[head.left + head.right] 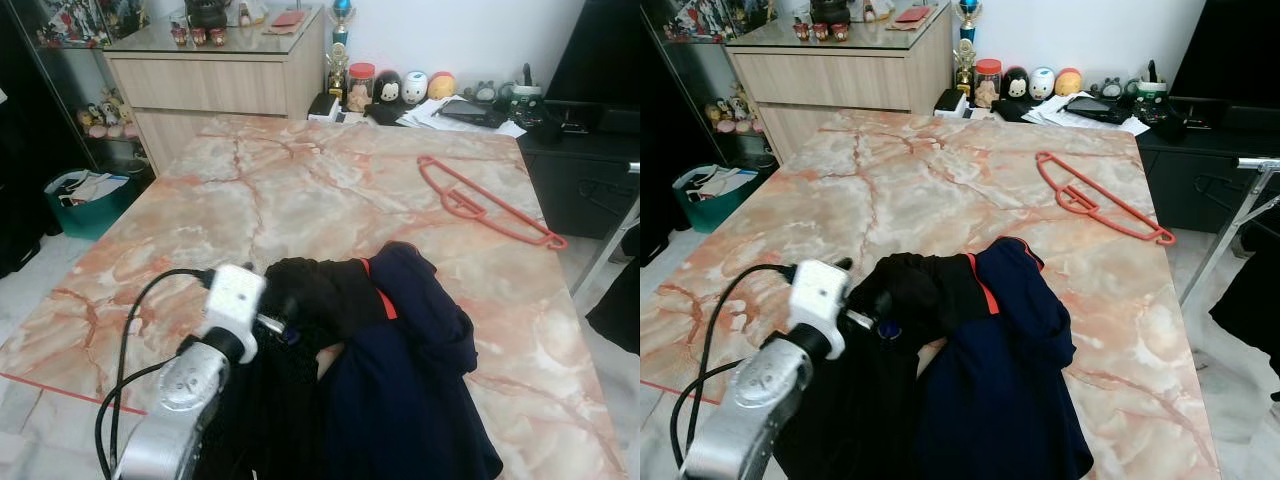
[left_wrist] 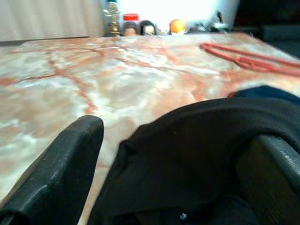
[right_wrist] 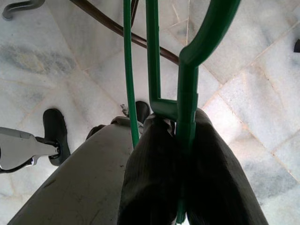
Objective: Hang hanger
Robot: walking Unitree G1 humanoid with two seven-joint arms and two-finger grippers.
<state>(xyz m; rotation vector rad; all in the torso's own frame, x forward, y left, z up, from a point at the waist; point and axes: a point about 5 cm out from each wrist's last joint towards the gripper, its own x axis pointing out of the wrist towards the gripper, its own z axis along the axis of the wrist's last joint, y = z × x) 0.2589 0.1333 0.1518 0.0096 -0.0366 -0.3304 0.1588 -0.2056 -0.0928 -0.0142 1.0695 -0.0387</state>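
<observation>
A red hanger (image 1: 482, 205) lies flat on the marble table (image 1: 260, 190) at the far right. A black garment (image 1: 320, 290) and a navy garment (image 1: 410, 390) with red trim are heaped at the near edge. My left arm (image 1: 190, 390) reaches to the black garment. In the left wrist view my left gripper (image 2: 173, 159) is open, its fingers (image 2: 65, 168) wide apart with a fold of the black garment (image 2: 197, 140) between them. My right gripper (image 3: 180, 129) hangs low over the tiled floor, shut on a green hanger (image 3: 187, 70).
Jars and figurines (image 1: 400, 88) line the table's far edge, with papers (image 1: 460, 112) beside them. A wooden cabinet (image 1: 215, 85) stands behind, a teal bin (image 1: 85, 200) on the floor at left. A metal rack pole (image 1: 1230, 220) and a black unit (image 1: 590, 170) stand at right.
</observation>
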